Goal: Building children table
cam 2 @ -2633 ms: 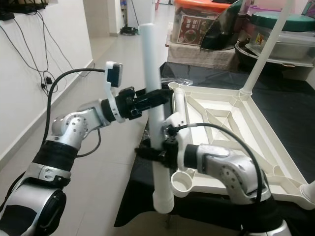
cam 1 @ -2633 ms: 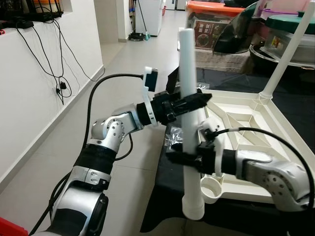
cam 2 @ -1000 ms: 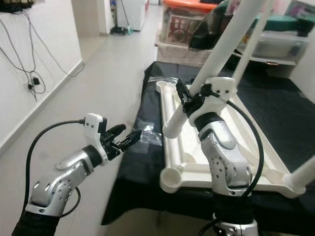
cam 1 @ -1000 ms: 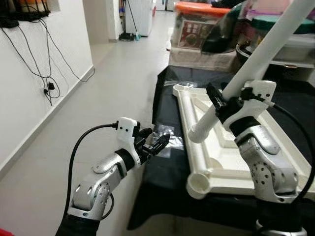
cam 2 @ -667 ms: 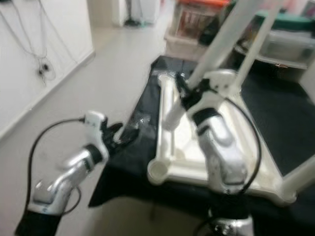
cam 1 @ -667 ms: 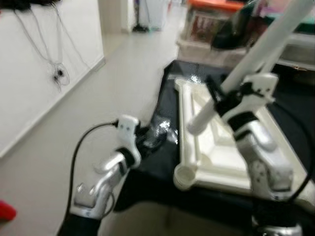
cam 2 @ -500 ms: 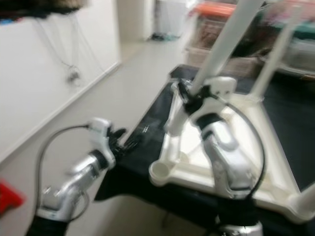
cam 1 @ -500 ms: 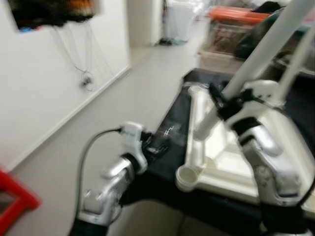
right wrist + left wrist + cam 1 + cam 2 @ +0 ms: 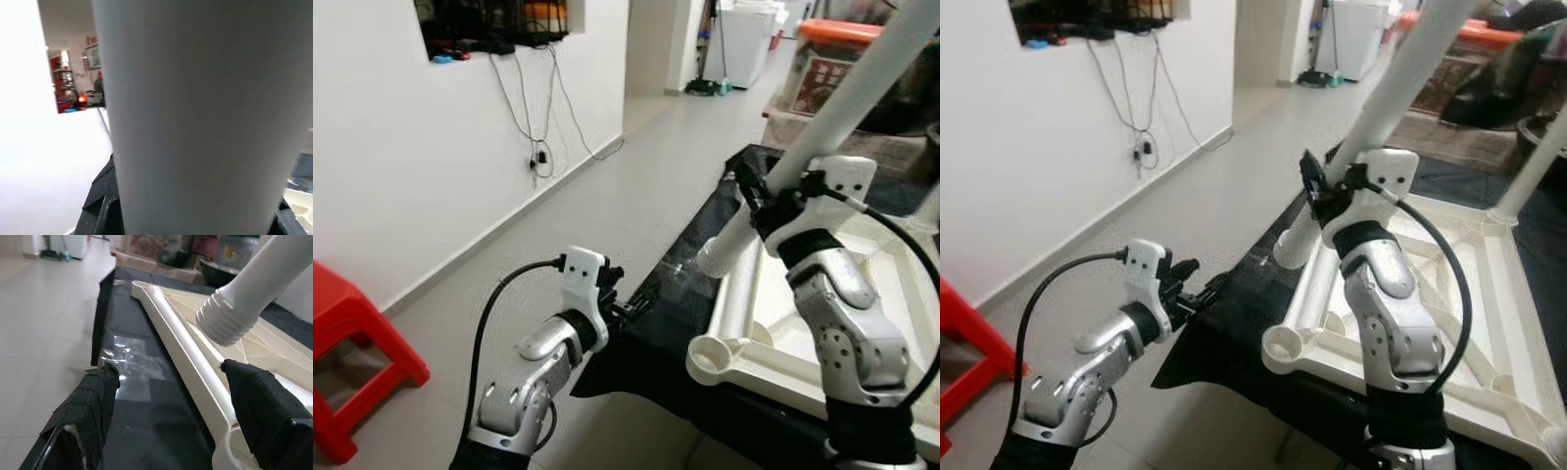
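Right pincer (image 9: pixel 766 199) clamps the table leg (image 9: pixel 822 127), threaded end aimed toward the tabletop's corner socket (image 9: pixel 707 357); left pincer (image 9: pixel 171 401) spread, empty.

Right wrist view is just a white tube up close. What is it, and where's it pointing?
Observer: A table leg, gripped by the right end effector, slanting down toward the upturned tabletop.
Operator: Seated in a socket?
Observer: No. Its threaded end hangs in the air over the tabletop, apart from the near corner socket.
Operator: Left end effector?
Observer: Left end effector is open and empty, low at the edge of the black cloth, near a clear plastic bag.
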`<state>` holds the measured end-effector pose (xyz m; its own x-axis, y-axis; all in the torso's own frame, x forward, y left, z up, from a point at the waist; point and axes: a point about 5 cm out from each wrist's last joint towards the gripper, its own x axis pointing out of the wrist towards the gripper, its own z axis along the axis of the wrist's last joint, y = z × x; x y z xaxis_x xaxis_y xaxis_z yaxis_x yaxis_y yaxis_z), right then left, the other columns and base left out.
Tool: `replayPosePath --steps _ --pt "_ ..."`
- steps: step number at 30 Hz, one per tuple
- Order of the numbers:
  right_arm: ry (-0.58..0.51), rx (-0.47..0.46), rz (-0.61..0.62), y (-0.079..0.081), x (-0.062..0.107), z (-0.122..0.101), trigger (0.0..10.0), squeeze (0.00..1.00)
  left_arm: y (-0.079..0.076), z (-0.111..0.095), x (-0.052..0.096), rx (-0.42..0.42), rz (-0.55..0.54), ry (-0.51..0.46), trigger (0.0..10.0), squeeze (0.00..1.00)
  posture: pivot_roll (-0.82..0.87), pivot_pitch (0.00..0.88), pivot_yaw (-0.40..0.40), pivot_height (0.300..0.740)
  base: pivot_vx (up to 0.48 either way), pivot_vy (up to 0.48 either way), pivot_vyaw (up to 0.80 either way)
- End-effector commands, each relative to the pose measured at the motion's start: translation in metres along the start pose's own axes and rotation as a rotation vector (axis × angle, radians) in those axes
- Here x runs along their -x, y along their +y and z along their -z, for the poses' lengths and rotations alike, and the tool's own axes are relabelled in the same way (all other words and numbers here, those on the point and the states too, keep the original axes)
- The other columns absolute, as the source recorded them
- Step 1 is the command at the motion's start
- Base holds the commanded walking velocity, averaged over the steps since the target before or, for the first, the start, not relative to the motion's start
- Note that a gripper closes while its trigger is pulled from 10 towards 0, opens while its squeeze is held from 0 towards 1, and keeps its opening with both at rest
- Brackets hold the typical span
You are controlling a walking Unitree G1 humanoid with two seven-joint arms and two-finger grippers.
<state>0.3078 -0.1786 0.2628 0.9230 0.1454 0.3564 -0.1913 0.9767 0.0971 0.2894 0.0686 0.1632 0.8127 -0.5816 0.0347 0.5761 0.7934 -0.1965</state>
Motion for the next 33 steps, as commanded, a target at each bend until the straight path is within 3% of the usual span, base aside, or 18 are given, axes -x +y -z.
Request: replayPosePath --steps 1,22,33 --pt "0.002 0.005 0.015 -0.003 0.001 0.002 10.0 0.00 0.000 0.005 0.003 -0.019 -0.004 0.014 10.0 0.00 0.10 0.000 -0.095 0.740 0.000 0.000 0.00" --pt "0.053 0.037 0.043 -0.005 0.007 0.014 10.0 0.00 -0.004 0.018 0.009 -0.049 0.003 0.058 10.0 0.00 0.09 0.000 -0.089 0.740 0.000 0.000 -0.12" --pt "0.070 0.048 0.055 -0.009 0.008 0.014 10.0 0.00 -0.009 0.022 0.013 -0.067 0.014 0.069 10.0 0.00 0.09 0.000 -0.092 0.740 0.000 0.000 -0.62"
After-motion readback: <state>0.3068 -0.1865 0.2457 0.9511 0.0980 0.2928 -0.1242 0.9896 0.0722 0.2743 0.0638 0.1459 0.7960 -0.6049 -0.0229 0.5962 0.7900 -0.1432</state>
